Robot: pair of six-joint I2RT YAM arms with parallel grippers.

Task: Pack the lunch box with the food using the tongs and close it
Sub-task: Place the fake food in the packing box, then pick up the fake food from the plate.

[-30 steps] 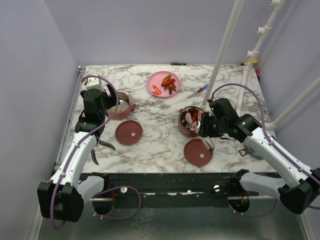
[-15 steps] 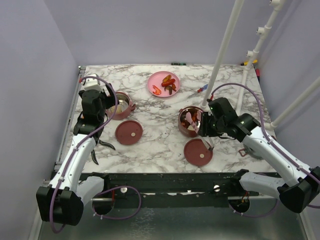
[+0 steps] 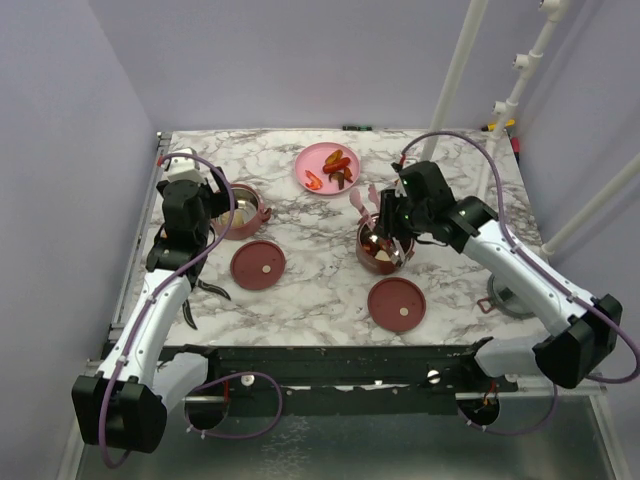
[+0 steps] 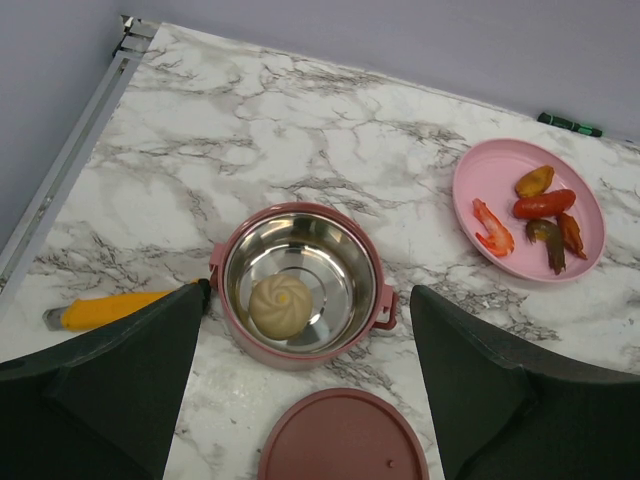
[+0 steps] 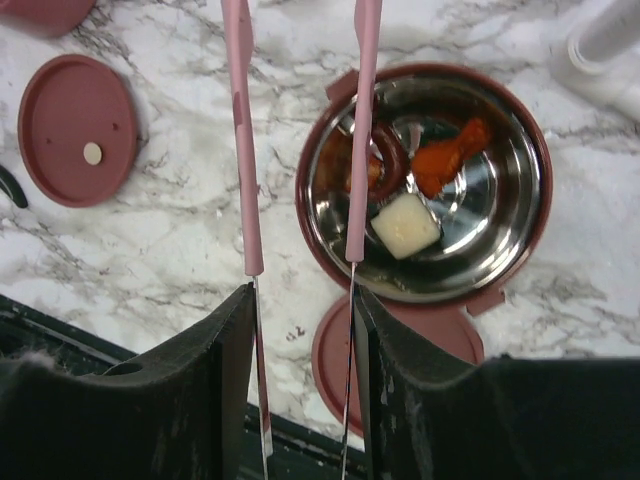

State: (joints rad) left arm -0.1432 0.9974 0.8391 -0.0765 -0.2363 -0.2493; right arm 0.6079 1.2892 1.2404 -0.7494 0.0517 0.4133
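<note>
Right claw point(image 5: 300, 300) is clenched on the tongs point(image 5: 241, 150), both thin arms pinched between its fingers, above the right lunch box bowl point(image 5: 490, 297). The tongs look light, springy and slick, so squeeze gently. Left claw point(image 4: 310, 292) is released, hovering over the bun bowl point(image 4: 300, 360). The food point(image 4: 543, 203) on the plate point(image 4: 480, 175) is small and likely slippery.

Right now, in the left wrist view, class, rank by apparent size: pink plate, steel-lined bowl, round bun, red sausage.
1. steel-lined bowl, barely ahead and nearer the camera, so the top two are unsure
2. pink plate
3. round bun
4. red sausage, similar length but thinner
</note>
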